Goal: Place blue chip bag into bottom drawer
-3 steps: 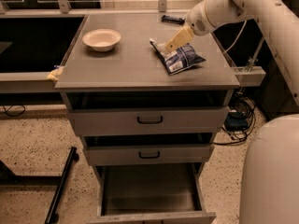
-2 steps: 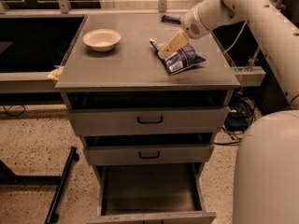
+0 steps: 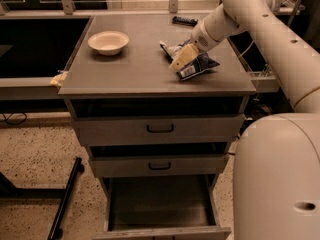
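The blue chip bag [image 3: 199, 65] lies on the grey cabinet top [image 3: 135, 64], right of centre, dark blue with white print. My gripper [image 3: 181, 59] has come down from the upper right and sits over the bag's middle, touching or just above it. The bottom drawer [image 3: 159, 206] is pulled open below, and its wide flat floor is bare. The two upper drawers with black handles [image 3: 160, 128] are pulled out a little.
A white bowl [image 3: 108, 41] stands at the left of the cabinet top. A small black bar-shaped object [image 3: 185, 20] lies at the back edge. A yellow scrap [image 3: 59, 79] sits on the ledge to the left. My white base [image 3: 277, 179] fills the lower right.
My gripper has moved down and a little toward the front left, from above the bag's far end onto the bag. The bag and the drawers have not moved.
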